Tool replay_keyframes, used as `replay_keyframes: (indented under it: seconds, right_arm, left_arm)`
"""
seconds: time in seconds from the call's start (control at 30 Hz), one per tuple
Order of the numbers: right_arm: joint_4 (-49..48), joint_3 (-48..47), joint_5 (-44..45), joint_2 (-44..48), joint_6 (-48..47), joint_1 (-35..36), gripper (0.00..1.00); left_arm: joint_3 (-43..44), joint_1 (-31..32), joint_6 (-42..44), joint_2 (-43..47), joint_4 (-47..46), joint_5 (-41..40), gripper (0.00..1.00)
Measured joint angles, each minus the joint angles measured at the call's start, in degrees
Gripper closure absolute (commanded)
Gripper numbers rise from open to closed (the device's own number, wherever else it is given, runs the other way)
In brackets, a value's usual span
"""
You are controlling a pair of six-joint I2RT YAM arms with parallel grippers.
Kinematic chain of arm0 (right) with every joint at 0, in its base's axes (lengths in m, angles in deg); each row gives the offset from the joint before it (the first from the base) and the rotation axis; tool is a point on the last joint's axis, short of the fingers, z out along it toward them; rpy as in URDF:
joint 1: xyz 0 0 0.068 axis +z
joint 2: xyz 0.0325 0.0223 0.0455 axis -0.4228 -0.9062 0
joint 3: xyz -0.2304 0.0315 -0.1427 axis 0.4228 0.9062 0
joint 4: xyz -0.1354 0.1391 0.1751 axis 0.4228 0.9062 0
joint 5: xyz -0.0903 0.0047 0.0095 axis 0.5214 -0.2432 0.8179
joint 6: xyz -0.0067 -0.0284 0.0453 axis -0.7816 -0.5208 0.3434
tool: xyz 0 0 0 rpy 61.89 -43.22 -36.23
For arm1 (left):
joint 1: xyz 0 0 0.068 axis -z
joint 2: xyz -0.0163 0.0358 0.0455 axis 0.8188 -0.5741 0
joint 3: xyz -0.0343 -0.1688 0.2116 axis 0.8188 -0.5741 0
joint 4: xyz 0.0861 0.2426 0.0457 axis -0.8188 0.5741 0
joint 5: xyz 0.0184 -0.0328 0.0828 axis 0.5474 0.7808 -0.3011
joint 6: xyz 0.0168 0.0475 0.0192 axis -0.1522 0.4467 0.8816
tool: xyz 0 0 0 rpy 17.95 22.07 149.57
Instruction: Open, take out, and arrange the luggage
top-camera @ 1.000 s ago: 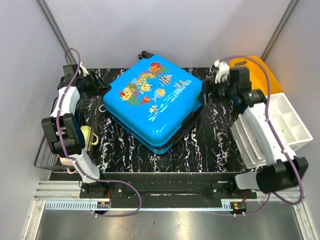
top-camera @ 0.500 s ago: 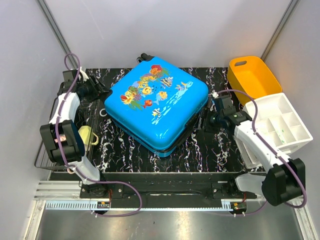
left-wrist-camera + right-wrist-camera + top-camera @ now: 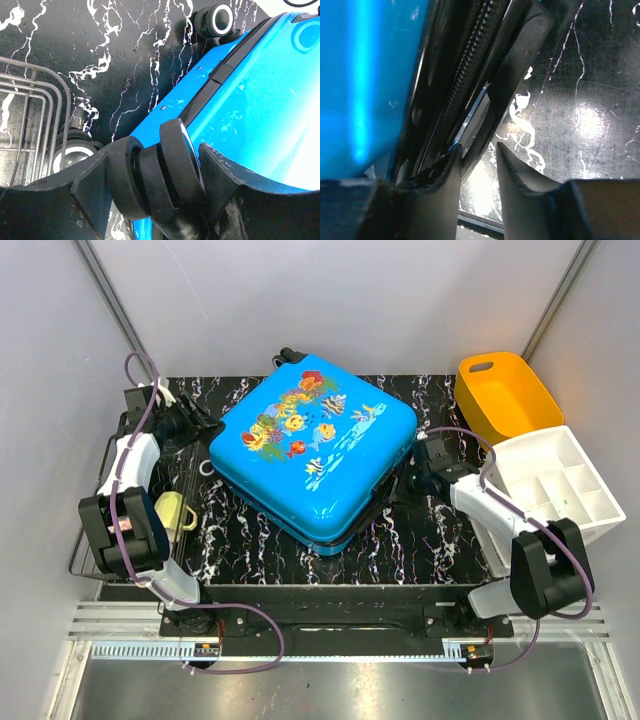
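The luggage (image 3: 312,455), bright blue with a fish print, lies flat and skewed on the black marbled table (image 3: 420,540), lid up and shut. The left gripper (image 3: 192,426) is at its far-left corner and the right gripper (image 3: 412,478) is against its right edge. Only this overhead view shows the surroundings: an orange bin (image 3: 505,395) at the far right, a white organiser (image 3: 560,485) just in front of it, and a wire rack (image 3: 90,540) with a yellowish object (image 3: 172,510) by the left arm. From above, neither pair of jaws can be read. The left wrist camera fills that in: the left gripper (image 3: 155,172) stands fairly wide, with a black double wheel (image 3: 162,167) of the luggage (image 3: 250,100) filling the space between its fingers (image 3: 90,185), both of which appear to press on it. A second wheel (image 3: 220,19) shows at the shell's far corner. The right wrist camera shows the blue shell (image 3: 365,85) at the left and its black zip band (image 3: 465,75) running down to the right gripper (image 3: 477,152). The fingers (image 3: 520,180) stand narrowly apart, one tip tucked against the band. The luggage's black side handle reaches into the gap, but whether it is pinched cannot be told.
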Motion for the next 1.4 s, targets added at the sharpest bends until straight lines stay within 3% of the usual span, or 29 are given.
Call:
replay_keyframes:
  seconds: [0.2,0.23,0.3,0.4,0.43,0.8,0.9,1.03,1.2,1.4]
  right_arm:
    - [3.8,-5.4,1.2,-5.4,-1.4,-0.1,0.92]
    - [4.8,-6.7,1.5,-6.5,-1.9,-0.3,1.00]
    - [7.3,-10.6,2.0,-9.8,-2.6,-1.6,1.00]
    - [9.2,-17.3,2.4,-15.6,-4.2,-4.3,1.00]
    - [9.4,-19.0,2.7,-17.0,-4.8,-4.9,1.00]
    - [4.8,-38.1,5.1,-33.0,-12.0,-8.4,1.00]
    - [3.0,-38.8,4.6,-34.0,-11.9,-8.7,1.00]
    - [2.5,-38.8,4.5,-34.0,-11.9,-8.7,1.00]
    - [2.2,-38.8,4.5,-34.0,-12.0,-8.7,1.00]
    - [1.7,-38.8,4.6,-34.1,-12.4,-8.7,1.00]
  left_arm:
    - [-2.3,-0.6,-0.4,2.5,0.4,0.0,1.00]
    - [-3.0,-0.8,-0.6,3.2,0.6,0.0,0.99]
    - [-4.5,-1.2,-1.4,4.8,1.2,0.2,0.94]
    - [-7.1,-1.7,-3.8,7.3,1.7,0.8,0.81]
    - [-7.8,-1.8,-4.5,8.1,2.0,1.1,0.71]
    - [-13.3,-2.4,-13.7,13.6,2.8,5.9,0.37]
    - [-13.4,-2.6,-14.1,13.8,2.8,6.7,0.15]
    - [-13.1,-3.3,-6.6,13.9,3.2,7.2,0.01]
    - [-7.5,-3.8,9.0,14.0,11.0,11.1,0.01]
    - [5.8,-4.7,40.9,14.3,30.4,17.6,0.01]
